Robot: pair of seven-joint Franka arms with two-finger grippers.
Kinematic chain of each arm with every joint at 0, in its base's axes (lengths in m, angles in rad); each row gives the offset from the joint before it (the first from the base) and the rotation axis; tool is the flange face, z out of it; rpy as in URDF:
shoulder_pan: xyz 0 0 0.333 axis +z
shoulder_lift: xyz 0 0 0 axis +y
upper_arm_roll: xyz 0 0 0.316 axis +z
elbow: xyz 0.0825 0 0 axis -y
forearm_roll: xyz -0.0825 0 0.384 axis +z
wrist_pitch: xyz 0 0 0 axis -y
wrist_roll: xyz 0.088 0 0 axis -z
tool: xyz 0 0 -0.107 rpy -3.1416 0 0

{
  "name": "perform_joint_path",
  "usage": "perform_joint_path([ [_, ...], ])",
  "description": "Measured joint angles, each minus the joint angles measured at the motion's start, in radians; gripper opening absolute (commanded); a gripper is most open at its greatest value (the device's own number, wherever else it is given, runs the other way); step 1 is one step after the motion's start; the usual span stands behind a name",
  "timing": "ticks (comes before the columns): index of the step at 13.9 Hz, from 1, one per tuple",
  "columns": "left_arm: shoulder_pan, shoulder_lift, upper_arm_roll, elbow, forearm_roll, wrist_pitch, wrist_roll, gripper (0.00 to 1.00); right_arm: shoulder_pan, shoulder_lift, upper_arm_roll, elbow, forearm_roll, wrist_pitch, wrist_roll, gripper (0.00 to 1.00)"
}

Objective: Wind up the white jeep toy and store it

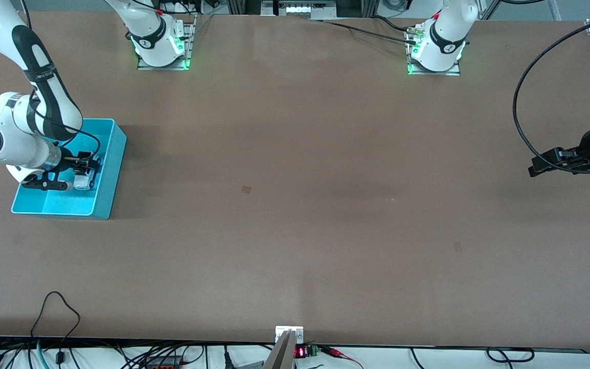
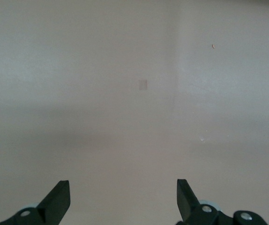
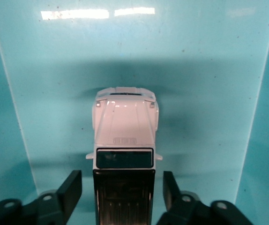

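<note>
The white jeep toy [image 3: 125, 136], boxy with a black roof, rests on the floor of the turquoise bin [image 1: 113, 169] at the right arm's end of the table. In the front view the jeep [image 1: 83, 180] shows just under the right hand. My right gripper [image 3: 123, 190] is lowered into the bin and straddles the jeep's black roof. It is open, with a slim gap between each finger [image 3: 71, 190] and the toy's sides. My left gripper [image 1: 535, 168] waits open and empty over bare table at the left arm's end; the left wrist view shows its jaws [image 2: 123, 197] wide apart.
The bin's walls [image 3: 3, 117] rise close on both sides of the right gripper. A black cable [image 1: 525, 102] loops above the table by the left arm. The brown tabletop [image 1: 295, 205] stretches between the two arms.
</note>
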Motion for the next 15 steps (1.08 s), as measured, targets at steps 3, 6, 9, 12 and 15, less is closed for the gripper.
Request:
perform_joint_path([
  [3,0.000,0.000,-0.001,0.000,0.000,0.000,0.000,1.00,0.001,-0.041,0.004,0.024,-0.002,-0.016,-0.001,1.00],
  [6,0.000,0.000,-0.001,0.000,0.000,0.001,0.000,1.00,0.001,-0.139,0.015,0.097,-0.002,-0.163,-0.001,1.00],
  [9,0.000,0.000,-0.003,0.001,0.000,0.002,0.000,1.00,0.011,-0.228,0.041,0.221,0.036,-0.381,-0.001,1.00],
  [12,-0.001,0.000,-0.009,0.001,0.000,0.003,0.000,1.00,0.027,-0.266,0.048,0.379,0.119,-0.653,-0.006,1.00],
  [15,-0.001,0.000,-0.009,0.001,0.000,0.003,0.000,1.00,0.056,-0.281,0.048,0.511,0.129,-0.828,-0.035,1.00],
])
